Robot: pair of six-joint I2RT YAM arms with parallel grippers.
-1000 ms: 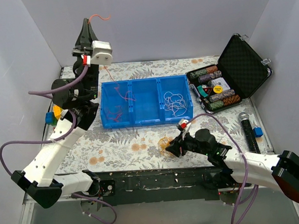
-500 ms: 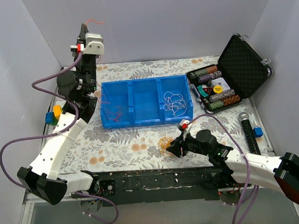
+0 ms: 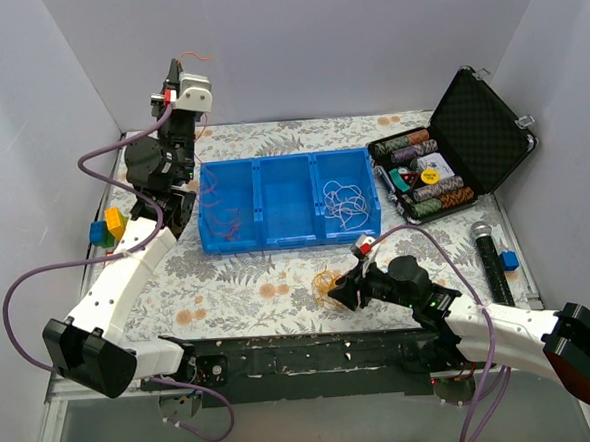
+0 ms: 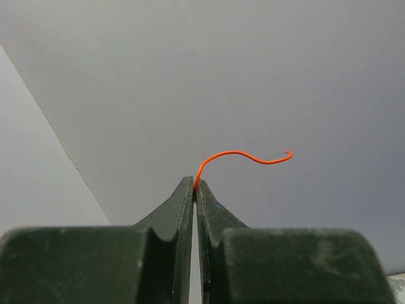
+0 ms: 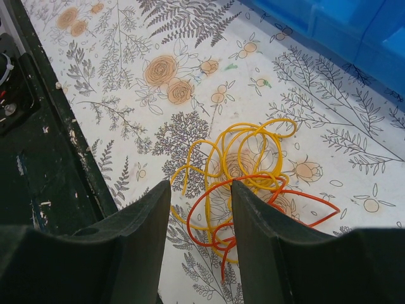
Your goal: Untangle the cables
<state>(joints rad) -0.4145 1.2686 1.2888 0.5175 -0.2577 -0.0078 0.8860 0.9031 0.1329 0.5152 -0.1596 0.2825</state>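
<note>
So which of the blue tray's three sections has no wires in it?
The middle section: bare blue floor, whereas the left section holds dark red cables and the right section white cables.

Three cameras: one overhead, two on the wrists
Top camera looks down on the table (image 3: 278, 277) from high behind the left gripper (image 3: 176, 70) and right gripper (image 3: 336, 295); left wrist camera sits close behind its gripper, facing the wall (image 4: 253, 76) beyond the tips; right wrist camera looks past its gripper at cables (image 5: 243, 177) just ahead, which the top view shares.
</note>
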